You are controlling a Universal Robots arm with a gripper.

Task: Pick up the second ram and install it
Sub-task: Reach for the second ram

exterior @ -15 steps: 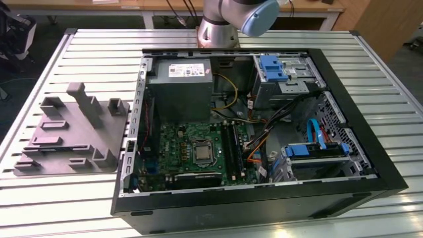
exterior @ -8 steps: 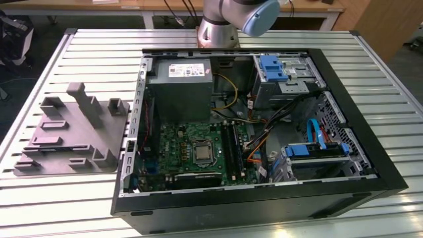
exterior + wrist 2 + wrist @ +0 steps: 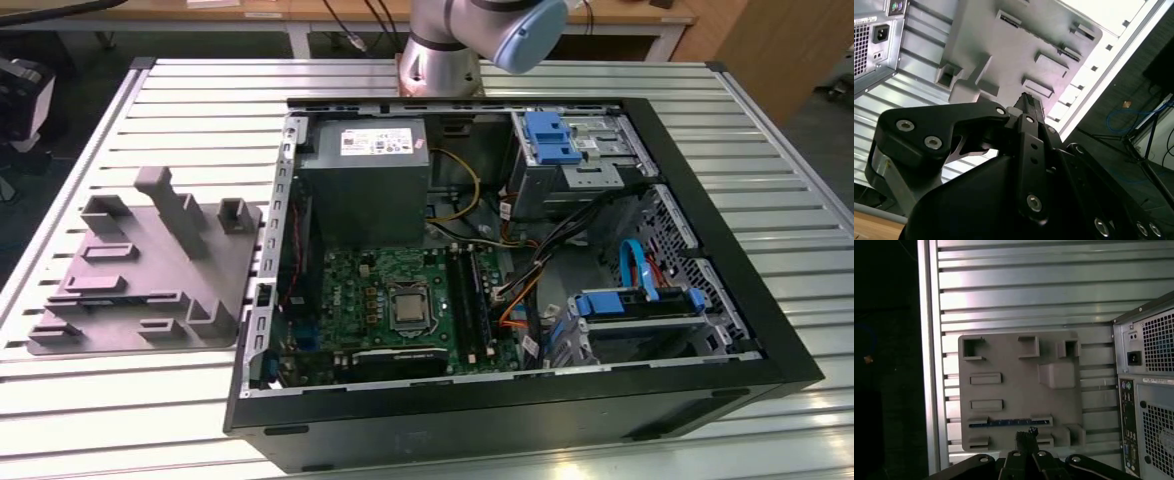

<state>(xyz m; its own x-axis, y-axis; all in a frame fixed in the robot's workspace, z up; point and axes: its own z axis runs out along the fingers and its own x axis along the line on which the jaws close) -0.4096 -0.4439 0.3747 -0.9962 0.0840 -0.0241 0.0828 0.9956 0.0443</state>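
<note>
The gripper (image 3: 1026, 434), fingers pressed together on nothing, hangs over the one gray holder (image 3: 1019, 390), where the second ram (image 3: 1009, 423), one bluish stick, sits in a slot, beside the one open computer case (image 3: 534, 415) on the slatted table (image 3: 200, 110).

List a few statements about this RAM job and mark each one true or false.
1. The second ram sits in a slot of the grey fixture. True.
2. The gripper holds the second ram. False: the ram lies in the fixture, out of the gripper's hold.
3. The computer case is open, with its motherboard in view. True.
4. The fixture lies inside the computer case. False: it rests on the slatted table beside the case.
</note>
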